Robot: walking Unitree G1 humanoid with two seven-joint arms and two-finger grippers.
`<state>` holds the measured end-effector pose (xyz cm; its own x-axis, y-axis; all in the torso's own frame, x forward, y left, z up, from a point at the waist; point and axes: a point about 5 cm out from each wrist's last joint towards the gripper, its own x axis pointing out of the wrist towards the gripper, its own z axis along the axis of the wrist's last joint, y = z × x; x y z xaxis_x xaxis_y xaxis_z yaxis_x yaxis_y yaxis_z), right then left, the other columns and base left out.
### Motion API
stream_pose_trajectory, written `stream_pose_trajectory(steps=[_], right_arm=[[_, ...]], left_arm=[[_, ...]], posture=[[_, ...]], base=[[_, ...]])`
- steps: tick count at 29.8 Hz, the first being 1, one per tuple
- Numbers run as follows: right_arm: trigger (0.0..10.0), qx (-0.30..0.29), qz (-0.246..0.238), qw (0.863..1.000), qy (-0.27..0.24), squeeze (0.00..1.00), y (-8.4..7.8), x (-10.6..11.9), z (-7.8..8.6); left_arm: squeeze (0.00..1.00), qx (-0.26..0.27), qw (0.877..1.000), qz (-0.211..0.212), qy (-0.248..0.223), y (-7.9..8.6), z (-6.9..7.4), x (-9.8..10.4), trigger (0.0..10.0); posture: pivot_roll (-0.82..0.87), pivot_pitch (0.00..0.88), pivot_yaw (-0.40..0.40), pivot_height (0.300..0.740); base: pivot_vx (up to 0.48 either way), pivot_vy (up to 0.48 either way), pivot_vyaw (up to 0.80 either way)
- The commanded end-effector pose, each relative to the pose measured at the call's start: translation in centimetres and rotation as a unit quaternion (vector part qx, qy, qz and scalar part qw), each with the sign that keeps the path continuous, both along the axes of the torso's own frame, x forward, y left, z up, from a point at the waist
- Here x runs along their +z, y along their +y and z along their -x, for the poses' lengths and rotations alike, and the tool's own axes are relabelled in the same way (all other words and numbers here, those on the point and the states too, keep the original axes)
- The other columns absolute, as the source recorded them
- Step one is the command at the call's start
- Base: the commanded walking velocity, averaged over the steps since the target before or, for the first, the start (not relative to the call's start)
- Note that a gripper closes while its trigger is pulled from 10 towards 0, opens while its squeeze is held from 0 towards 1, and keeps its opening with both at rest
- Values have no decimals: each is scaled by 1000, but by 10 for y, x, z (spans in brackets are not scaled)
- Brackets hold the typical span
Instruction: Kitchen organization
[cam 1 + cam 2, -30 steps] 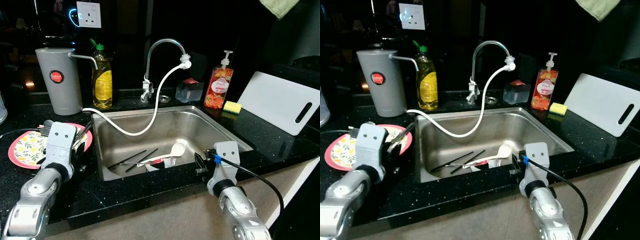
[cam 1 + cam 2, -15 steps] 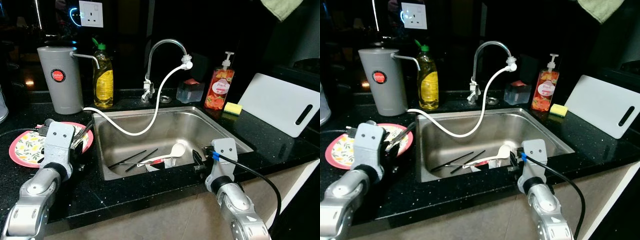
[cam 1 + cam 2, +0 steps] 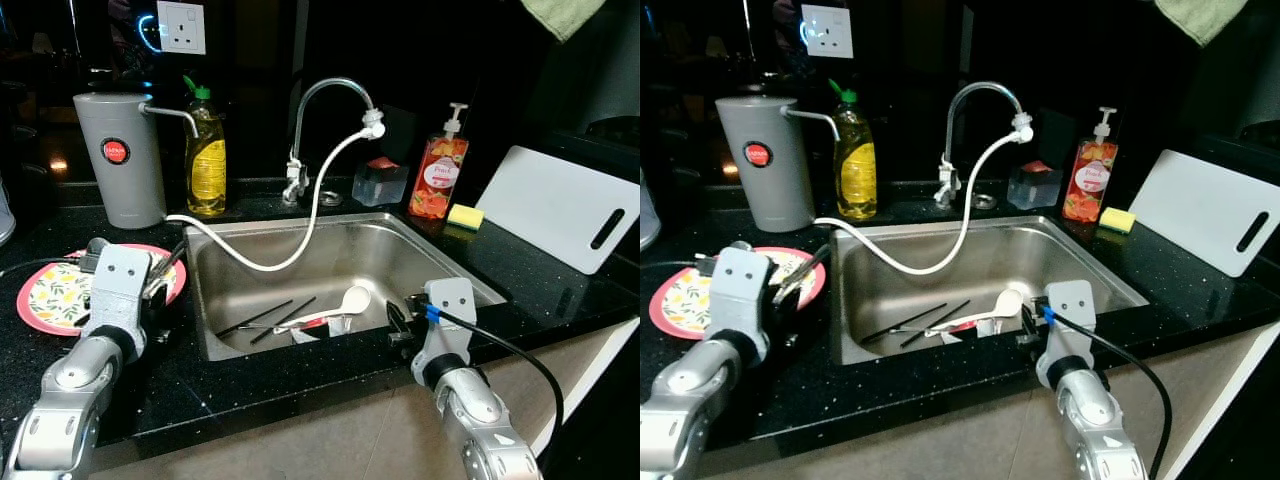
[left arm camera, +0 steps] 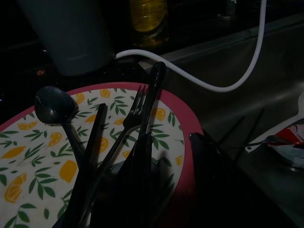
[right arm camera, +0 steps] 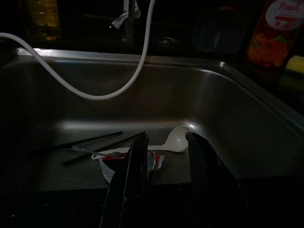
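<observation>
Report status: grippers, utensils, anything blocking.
Left gripper open by cutlery on plate. Right gripper open at sink front rim. White spoon, chopsticks lie in basin; white hose droops overhead.

Steel sink (image 3: 1095,262) mid-frame, set in a black table (image 3: 1200,290). In the basin: white ladle (image 3: 992,310), two black chopsticks (image 3: 908,324), a bit of red-and-white wrapper (image 3: 955,327). White hose (image 3: 940,240) runs from the tap (image 3: 975,105) down across the sink to a grey dispenser (image 3: 765,160), upper left. Yellow soap bottle (image 3: 854,165) beside it. Pink plate (image 3: 675,300) at left; left tool (image 3: 790,290) over its near edge. Right tool (image 3: 1030,325) at the sink's front rim. Peach pump bottle (image 3: 1090,175), yellow sponge (image 3: 1117,217), white cutting board (image 3: 1205,210) at right.
</observation>
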<state>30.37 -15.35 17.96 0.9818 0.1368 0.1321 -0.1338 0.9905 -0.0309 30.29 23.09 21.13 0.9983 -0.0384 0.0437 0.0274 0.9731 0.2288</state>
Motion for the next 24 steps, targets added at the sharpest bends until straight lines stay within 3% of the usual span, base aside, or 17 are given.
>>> stream_pose_trajectory(steps=[1, 24], right_arm=[[10000, -11, 0, 1000, 3, 0, -5, -1, 2], [10000, -1, 6, 1000, 1, 0, -4, 1, 0]], left_arm=[[0, -7, 1000, -1, -1, -4, -2, 0, 10000], [0, -6, 1000, 3, -5, -5, -1, 0, 10000]], posture=[[-18, 0, -83, 740], [-14, 0, -98, 740]], base=[[0, 0, 0], [0, 0, 0]])
